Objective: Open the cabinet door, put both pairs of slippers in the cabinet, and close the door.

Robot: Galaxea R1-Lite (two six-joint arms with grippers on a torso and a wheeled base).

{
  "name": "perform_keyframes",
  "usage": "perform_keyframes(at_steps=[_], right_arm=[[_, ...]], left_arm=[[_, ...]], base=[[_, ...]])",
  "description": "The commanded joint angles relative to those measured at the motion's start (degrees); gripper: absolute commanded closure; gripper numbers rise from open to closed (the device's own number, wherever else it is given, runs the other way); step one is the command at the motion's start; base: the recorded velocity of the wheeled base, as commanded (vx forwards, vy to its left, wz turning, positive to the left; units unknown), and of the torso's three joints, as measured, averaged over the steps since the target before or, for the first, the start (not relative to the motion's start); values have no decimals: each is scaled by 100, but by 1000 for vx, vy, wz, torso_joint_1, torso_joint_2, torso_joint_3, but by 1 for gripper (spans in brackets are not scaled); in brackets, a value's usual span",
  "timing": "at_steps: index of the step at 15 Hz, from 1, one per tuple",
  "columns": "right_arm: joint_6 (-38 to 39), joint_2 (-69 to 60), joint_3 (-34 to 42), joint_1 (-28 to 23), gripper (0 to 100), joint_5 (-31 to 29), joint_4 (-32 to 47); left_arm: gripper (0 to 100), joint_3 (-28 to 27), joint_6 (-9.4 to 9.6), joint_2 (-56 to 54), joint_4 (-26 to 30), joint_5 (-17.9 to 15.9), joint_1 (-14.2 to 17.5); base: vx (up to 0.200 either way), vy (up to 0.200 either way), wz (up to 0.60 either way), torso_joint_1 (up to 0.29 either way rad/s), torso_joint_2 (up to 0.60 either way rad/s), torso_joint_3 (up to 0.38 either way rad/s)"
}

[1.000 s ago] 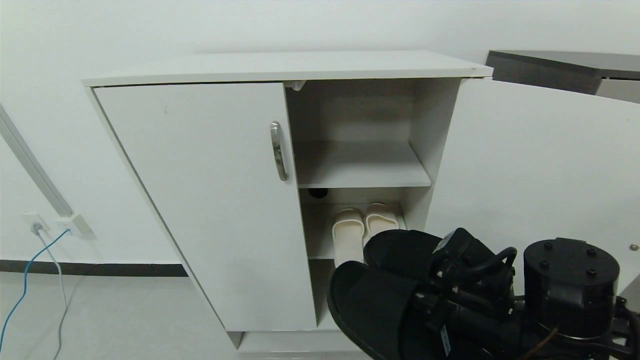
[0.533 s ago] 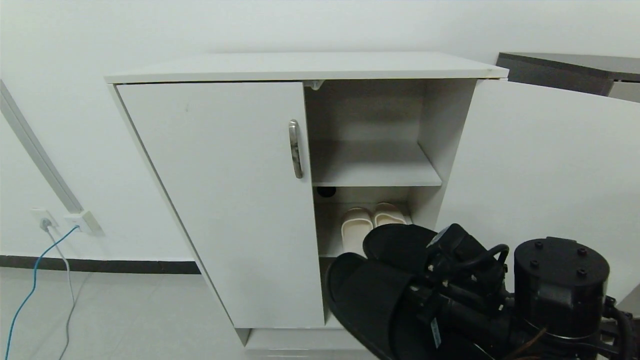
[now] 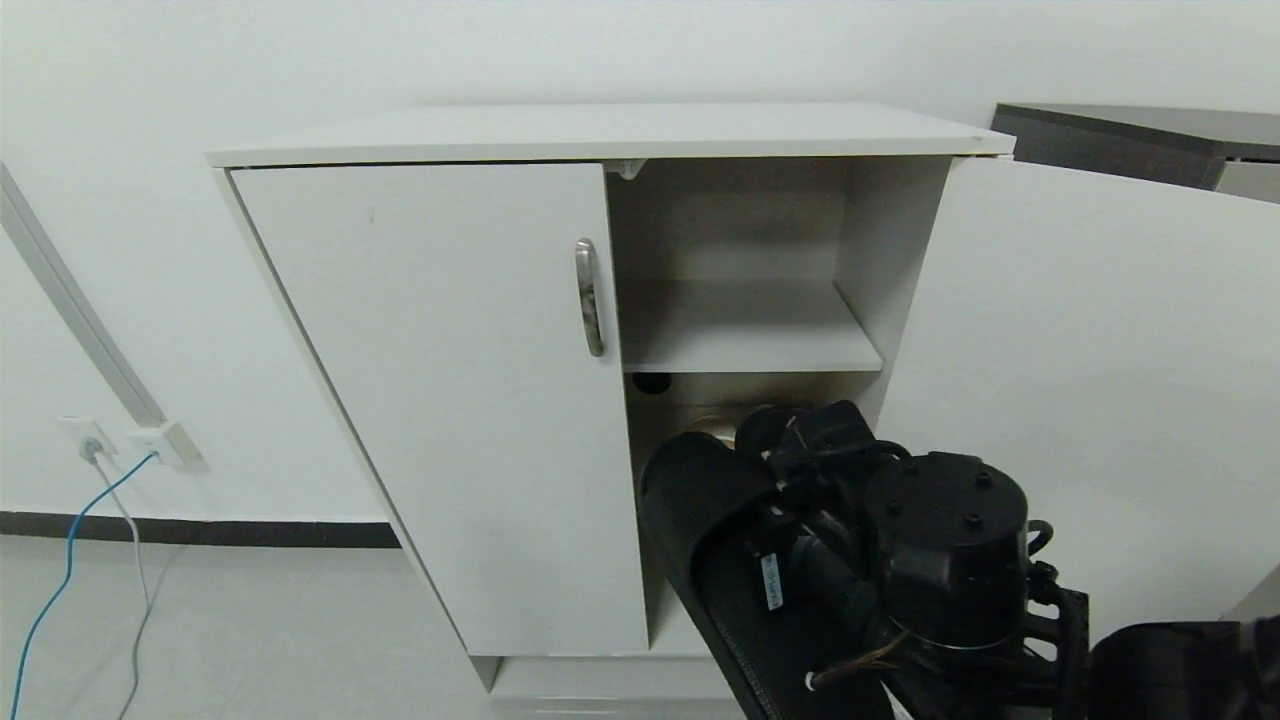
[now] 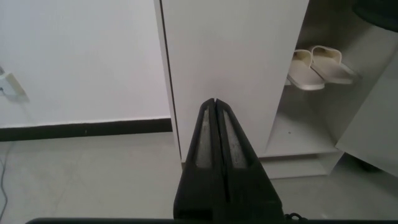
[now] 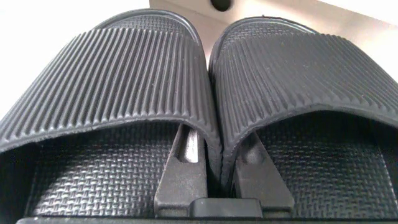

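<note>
The white cabinet stands against the wall. Its left door is closed, with a metal handle at the inner edge, and its right door is swung wide open. Inside the open half, the upper shelf is bare.

R arm: the right end effector holds the black slippers as a pair. Its two fingers are narrow and pinch the inner side walls of both slippers together, one finger in each slipper. The pair hangs in front of the lower opening, just under the upper shelf, with the toes pointing into the cabinet. I cannot tell if the toes are already past the front edge. In the right wrist view, the ribbed straps are side by side and touching.

The beige slippers lie side by side on the lower shelf inside the cabinet (in the head view the black pair covers nearly all of them).

L arm: the left end effector is low in front of the closed left door, apart from it. Its fingers are pressed together w/ nothing between them.

Other: a wall socket with a blue cable is at the left, approx. at floor level. A dark piece of furniture is behind the open door.
</note>
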Motion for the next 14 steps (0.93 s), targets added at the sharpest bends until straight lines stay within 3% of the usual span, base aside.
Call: perform_keyframes(at_steps=[1,7,14], right_arm=[[206,197,-415,136,100,-405,318],[1234,223,-2059,101,100,-1486,2524],[1085,662,-2850,-215,100,-1547,2726]], left_arm=[[100,2,0,-1,1,3,4],[100,2,0,-1,1,3,4],[100,2,-9,-1,1,12,4]], base=[[0,0,0,0,0,0],[0,0,0,0,0,0],[0,0,0,0,0,0]])
